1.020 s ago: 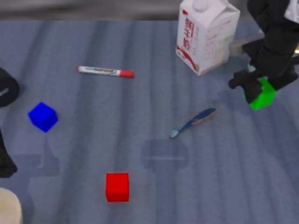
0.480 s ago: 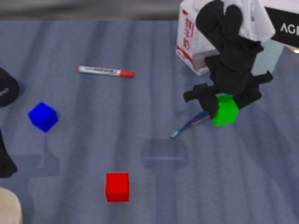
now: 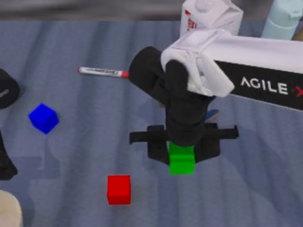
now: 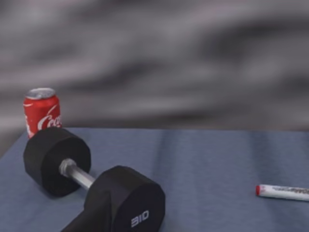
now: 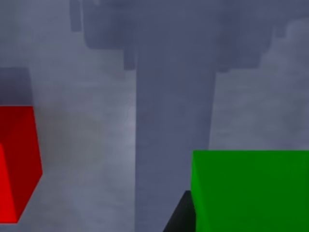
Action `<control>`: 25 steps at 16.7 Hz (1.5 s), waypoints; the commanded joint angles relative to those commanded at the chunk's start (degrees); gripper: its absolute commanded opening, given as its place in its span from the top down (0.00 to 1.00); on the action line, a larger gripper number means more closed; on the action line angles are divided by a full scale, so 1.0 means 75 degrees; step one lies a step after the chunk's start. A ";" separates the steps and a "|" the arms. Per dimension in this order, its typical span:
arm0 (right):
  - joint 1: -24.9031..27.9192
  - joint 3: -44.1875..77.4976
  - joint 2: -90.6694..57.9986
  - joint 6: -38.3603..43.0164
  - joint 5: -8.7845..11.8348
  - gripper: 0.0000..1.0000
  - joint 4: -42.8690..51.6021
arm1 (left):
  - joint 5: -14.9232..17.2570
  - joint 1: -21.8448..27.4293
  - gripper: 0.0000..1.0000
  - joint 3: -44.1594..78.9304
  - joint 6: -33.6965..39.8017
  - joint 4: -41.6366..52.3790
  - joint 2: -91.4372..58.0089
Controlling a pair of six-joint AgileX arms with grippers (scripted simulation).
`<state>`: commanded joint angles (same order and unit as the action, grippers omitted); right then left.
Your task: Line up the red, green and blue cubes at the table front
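My right gripper (image 3: 182,153) is shut on the green cube (image 3: 182,163), holding it over the centre front of the table (image 3: 260,189). The red cube (image 3: 118,189) rests to the left of it, a bit nearer the front edge. In the right wrist view the green cube (image 5: 251,191) fills one corner and the red cube (image 5: 17,164) sits apart at the opposite side. The blue cube (image 3: 43,118) lies alone at the far left. My left arm (image 3: 4,161) stays parked at the left edge.
A milk carton (image 3: 208,14) and a pale bottle (image 3: 284,19) stand at the back right. A white marker (image 3: 106,72) lies at the back. A blue toothbrush (image 3: 213,113) peeks from under the right arm. A black dumbbell (image 4: 96,188) and a red can (image 4: 41,113) are by the left arm.
My right arm has swept from the back right to the centre front, carrying the green cube. The red and blue cubes, marker and carton have not moved.
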<state>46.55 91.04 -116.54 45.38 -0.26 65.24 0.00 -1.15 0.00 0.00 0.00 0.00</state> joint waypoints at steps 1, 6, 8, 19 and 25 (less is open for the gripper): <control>0.0233 -0.0101 0.0115 0.0339 -0.0007 1.00 -0.0034 | 0.0000 0.0000 0.00 0.0000 0.0000 0.0000 0.0000; 0.0666 -0.0296 0.0348 0.0911 -0.0026 1.00 -0.0110 | 0.0000 0.0000 0.00 0.0000 0.0000 0.0000 0.0000; 0.0635 -0.0271 0.0315 0.0915 -0.0015 1.00 -0.0104 | 0.0000 0.0000 0.00 0.0000 0.0000 0.0000 0.0000; 0.0689 -0.1547 -0.0312 0.0944 -0.0031 1.00 -0.2020 | 0.0000 0.0000 0.00 0.0000 0.0000 0.0000 0.0000; 0.0689 -0.1547 -0.0312 0.0944 -0.0031 0.70 -0.2020 | 0.0000 0.0000 0.00 0.0000 0.0000 0.0000 0.0000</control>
<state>51.72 79.44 -118.88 52.46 -0.49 50.09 0.00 -1.15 0.00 0.00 0.00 0.00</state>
